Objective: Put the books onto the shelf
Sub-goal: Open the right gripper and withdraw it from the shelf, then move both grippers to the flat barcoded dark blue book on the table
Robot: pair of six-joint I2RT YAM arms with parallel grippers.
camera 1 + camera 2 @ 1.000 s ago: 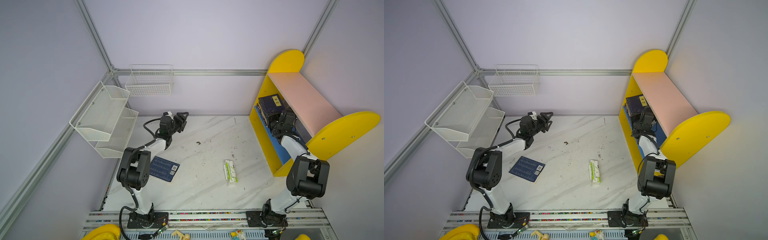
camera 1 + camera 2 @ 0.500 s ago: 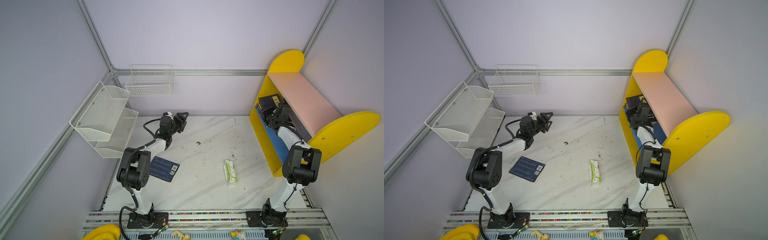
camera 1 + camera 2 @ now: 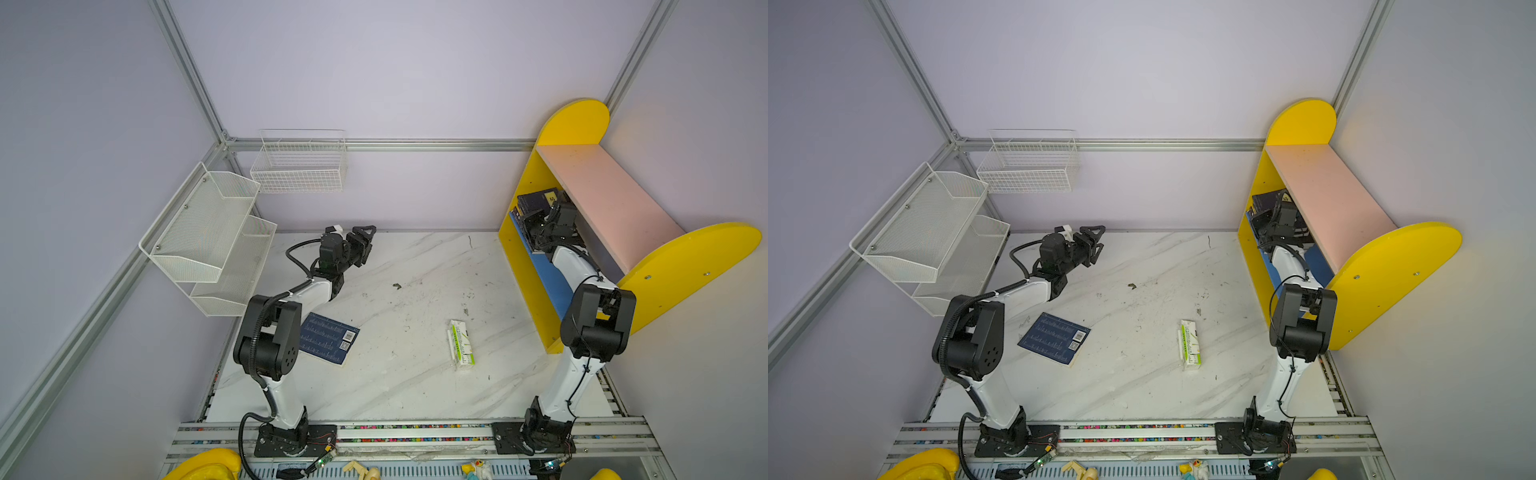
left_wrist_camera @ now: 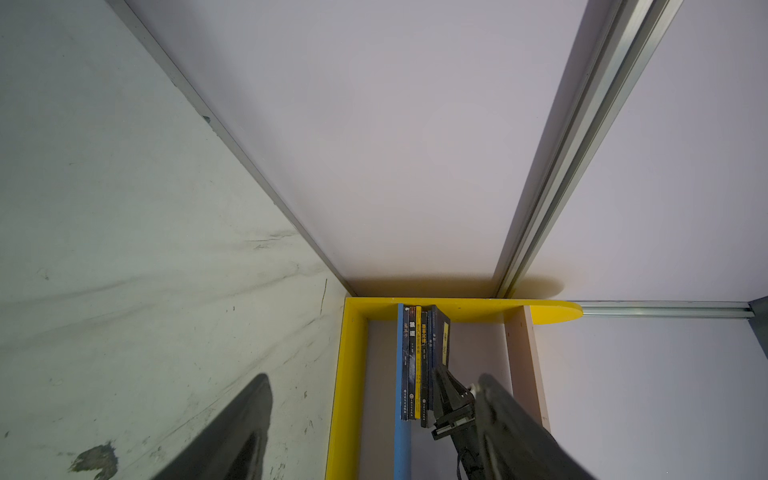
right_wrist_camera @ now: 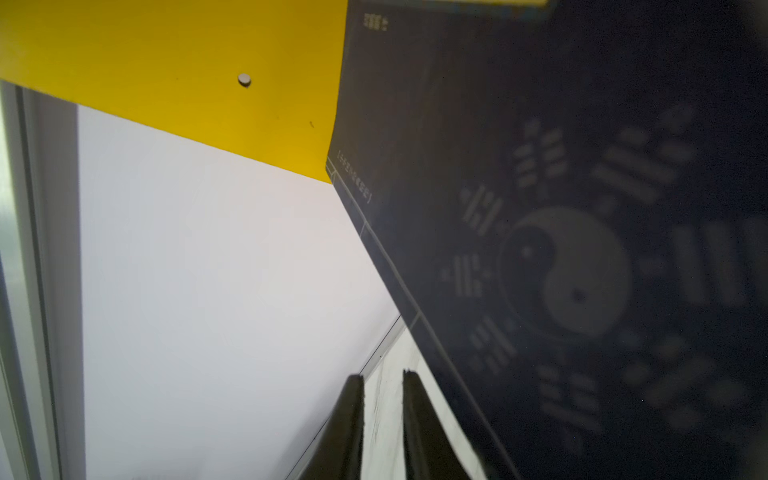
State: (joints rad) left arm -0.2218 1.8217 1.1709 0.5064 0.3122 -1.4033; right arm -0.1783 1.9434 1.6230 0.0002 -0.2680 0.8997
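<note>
My right gripper [image 5: 382, 378], jaws narrow and empty, nudges the leaning book [image 5: 582, 249] upright; left gripper [image 3: 362, 245] waits wide, book [image 3: 328, 338] at six o'clock.

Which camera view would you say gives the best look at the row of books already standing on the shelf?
The left wrist view: the row of books shows its spines side by side on the shelf. Both top views show only dark covers behind the right gripper. The right wrist view shows one blurred cover.
</note>
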